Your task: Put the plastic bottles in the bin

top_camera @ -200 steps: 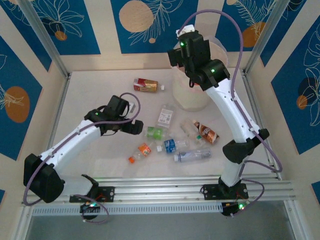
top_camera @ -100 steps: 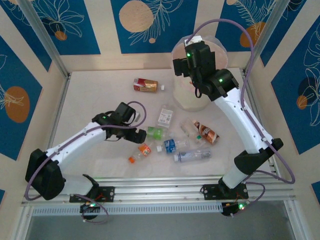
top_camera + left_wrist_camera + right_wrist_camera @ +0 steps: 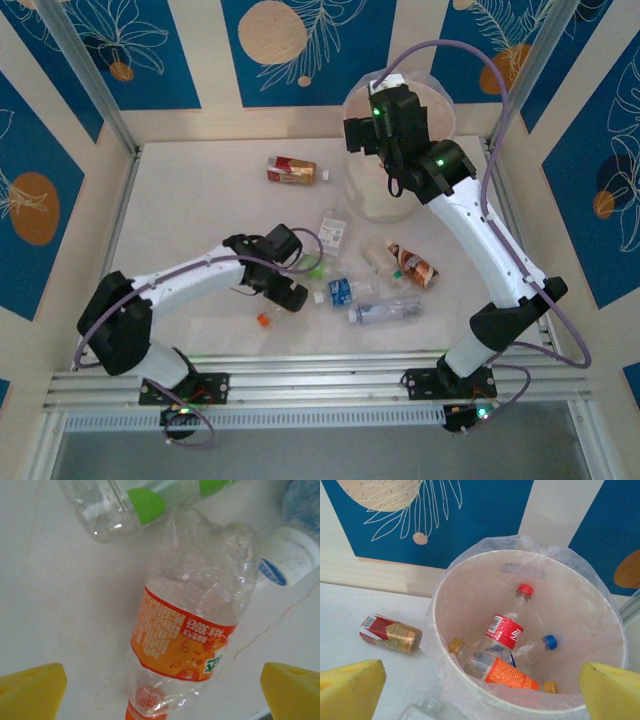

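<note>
My left gripper [image 3: 290, 292] hangs open low over a crushed orange-labelled bottle [image 3: 185, 640] lying on the table. Its yellow fingertips [image 3: 30, 692] stand wide on either side of the bottle's neck without touching it. The bottle's orange cap [image 3: 263, 319] pokes out below the gripper in the top view. My right gripper [image 3: 482, 692] is open and empty above the bin [image 3: 380, 205]. Inside the bin [image 3: 440, 630] lie a red-labelled bottle [image 3: 505, 630], an orange-labelled one [image 3: 512, 675] and a blue-capped one [image 3: 549, 641].
More bottles lie on the table: green-labelled [image 3: 318, 265], blue-labelled [image 3: 345, 291], a long clear one [image 3: 385, 311], a brown-red one [image 3: 412, 265], a flat clear one [image 3: 331, 232] and a red-gold one [image 3: 290, 170] at the back. Metal rails border the table.
My left arm has swung right and towards the near edge, coming down over the orange-labelled bottle. My right gripper has shifted slightly and holds above the bin, still open.
</note>
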Controlling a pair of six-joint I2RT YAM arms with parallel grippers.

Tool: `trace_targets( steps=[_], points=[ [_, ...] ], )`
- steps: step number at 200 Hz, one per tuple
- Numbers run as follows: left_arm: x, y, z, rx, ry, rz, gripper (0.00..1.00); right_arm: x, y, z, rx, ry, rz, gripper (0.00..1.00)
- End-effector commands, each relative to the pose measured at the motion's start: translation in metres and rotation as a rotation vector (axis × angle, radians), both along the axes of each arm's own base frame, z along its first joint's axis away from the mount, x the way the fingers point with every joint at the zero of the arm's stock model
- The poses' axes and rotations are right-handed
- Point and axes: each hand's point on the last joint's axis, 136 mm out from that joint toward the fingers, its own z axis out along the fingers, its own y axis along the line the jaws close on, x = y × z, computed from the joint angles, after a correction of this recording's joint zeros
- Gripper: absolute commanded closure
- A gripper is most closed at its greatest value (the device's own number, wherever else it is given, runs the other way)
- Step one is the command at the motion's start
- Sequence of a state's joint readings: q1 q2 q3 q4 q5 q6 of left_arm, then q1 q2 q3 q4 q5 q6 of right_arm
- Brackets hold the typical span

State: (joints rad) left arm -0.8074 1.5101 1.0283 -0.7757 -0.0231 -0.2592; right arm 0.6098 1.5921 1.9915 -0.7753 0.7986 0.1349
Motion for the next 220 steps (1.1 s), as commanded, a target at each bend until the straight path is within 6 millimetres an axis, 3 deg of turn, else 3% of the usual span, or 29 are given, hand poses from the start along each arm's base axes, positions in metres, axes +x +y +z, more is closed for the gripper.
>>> trace_targets(
  steps=[1,50,123,182,220],
  points=[
    [0.0,0.002,-0.011,0.061,-0.006,-0.024,0.03,-0.008,0.0,0.015,0.052,-0.039,0.007,0.01],
    [0.004,0.002,-0.031,0.125,-0.005,-0.035,0.04,-0.01,0.0,0.016,0.063,-0.051,0.017,0.01],
    [0.009,0.02,-0.053,0.256,-0.01,-0.021,0.1,-0.011,0.0,0.014,0.062,-0.052,0.019,0.01],
    [0.013,0.028,-0.052,0.297,-0.031,-0.021,0.21,-0.013,-0.002,0.012,0.061,-0.05,0.013,0.01],
    [0.015,0.028,-0.043,0.291,-0.049,-0.02,0.34,-0.015,-0.003,0.012,0.071,-0.054,0.012,0.01]
  ],
)
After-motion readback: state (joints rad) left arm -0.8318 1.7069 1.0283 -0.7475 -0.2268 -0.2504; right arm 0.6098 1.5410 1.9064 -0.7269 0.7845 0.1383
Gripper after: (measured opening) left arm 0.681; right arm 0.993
